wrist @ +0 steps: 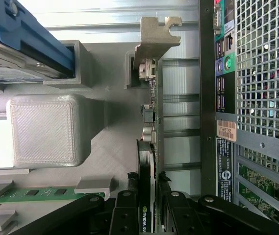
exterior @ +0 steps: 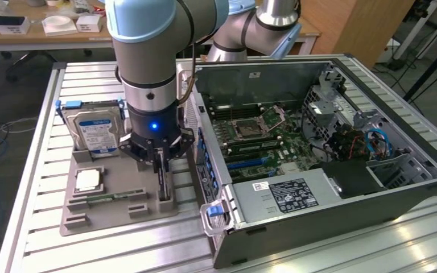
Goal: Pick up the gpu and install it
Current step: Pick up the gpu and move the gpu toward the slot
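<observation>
I had my gripper [wrist: 147,195] clamped on the gpu [wrist: 150,142], standing on edge in the grey holder [exterior: 116,211] on the table [exterior: 89,253], so a straight, square lift looked safest to keep its bracket [wrist: 155,41] from snagging.

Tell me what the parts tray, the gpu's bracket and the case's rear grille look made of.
Parts tray: matte grey plastic, likely 3D-printed; fine layer lines show.
gpu bracket: pale bare metal, dull sheen, bent tab.
Rear grille: thin perforated sheet metal, grey, probably steel.
</observation>
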Controlling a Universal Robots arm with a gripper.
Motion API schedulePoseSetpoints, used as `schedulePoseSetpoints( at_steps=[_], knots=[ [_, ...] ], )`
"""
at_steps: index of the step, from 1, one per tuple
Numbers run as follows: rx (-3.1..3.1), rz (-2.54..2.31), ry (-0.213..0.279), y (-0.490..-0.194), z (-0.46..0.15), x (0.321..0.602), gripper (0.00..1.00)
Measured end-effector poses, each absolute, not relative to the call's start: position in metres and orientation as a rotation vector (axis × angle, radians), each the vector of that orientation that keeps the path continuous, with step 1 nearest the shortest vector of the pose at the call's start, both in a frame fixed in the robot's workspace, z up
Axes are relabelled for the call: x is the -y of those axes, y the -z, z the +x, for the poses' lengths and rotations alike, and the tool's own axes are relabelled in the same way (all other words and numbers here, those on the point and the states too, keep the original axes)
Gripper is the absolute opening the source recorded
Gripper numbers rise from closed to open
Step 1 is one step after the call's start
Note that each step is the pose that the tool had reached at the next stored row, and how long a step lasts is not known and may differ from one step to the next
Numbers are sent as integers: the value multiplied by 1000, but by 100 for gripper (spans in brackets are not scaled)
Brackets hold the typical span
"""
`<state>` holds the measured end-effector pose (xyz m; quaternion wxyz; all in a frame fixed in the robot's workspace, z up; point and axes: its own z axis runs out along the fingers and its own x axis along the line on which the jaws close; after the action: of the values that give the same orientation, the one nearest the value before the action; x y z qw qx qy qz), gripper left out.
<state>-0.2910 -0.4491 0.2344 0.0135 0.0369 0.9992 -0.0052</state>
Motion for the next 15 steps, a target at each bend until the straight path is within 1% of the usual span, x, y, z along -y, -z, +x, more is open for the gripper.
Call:
schedulePoseSetpoints(
  at_steps=[15],
  knots=[
    [-3112, 115, 16, -235, -291, 449, 26]
  ],
)
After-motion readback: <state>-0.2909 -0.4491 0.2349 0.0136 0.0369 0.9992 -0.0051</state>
